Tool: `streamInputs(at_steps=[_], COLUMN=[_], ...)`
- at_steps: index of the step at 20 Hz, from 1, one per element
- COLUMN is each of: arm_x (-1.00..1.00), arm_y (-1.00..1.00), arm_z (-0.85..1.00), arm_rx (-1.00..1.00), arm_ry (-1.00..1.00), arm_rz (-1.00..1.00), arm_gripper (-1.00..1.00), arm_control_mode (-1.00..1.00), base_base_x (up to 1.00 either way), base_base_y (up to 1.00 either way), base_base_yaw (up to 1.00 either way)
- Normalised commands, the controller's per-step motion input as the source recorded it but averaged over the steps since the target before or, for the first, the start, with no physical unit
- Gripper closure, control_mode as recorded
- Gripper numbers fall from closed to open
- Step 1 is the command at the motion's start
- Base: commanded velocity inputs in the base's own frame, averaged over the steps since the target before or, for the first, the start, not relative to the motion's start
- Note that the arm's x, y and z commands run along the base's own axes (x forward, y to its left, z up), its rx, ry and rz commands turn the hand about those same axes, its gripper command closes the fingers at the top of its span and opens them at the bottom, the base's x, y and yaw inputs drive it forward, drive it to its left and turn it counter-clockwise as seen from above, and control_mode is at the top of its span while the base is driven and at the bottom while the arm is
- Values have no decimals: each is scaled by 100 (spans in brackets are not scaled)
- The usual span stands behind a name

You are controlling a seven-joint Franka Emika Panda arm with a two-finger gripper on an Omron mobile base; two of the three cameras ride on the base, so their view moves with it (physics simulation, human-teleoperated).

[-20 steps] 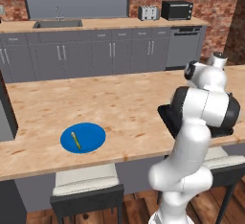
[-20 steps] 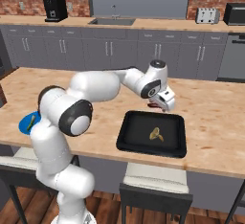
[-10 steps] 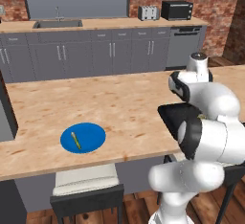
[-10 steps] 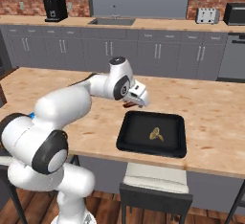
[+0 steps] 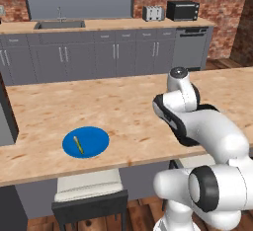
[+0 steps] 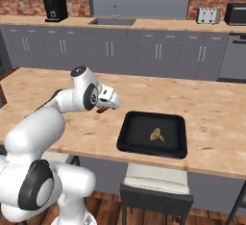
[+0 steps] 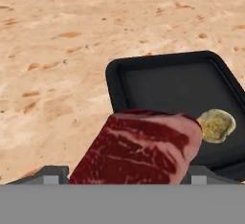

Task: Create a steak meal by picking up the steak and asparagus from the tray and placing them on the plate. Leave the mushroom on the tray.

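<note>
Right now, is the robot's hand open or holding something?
Gripper: closed on the steak, carrying it above the counter.

1. The steak (image 7: 143,146), a dark red marbled slab, hangs above the wooden counter, off the tray.
2. The asparagus (image 5: 78,144), a thin yellow-green stalk, lies flat on the plate.
3. The plate (image 5: 96,139), a round blue disc, sits on the counter.
4. The black tray (image 6: 136,123) holds the mushroom (image 6: 156,134), a yellowish-tan lump, near its middle.
</note>
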Motion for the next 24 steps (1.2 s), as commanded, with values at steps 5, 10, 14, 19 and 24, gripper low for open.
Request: streamInputs(at_steps=[5,10,14,19,24], arm_x=[-1,0,0,0,0], arm_y=[100,100,100,100,100], arm_z=[28,19,0,-40,-59], arm_rx=[0,1,4,11,9], arm_ry=[2,8,14,8,0], arm_rz=[19,22,25,28,28], arm_gripper=[100,100,100,100,100], arm_control_mode=[-100,-100,-100,-100,-100], base_base_x=[0,0,0,0,0], base_base_y=[0,0,0,0,0], base_base_yaw=[0,0,0,0,0])
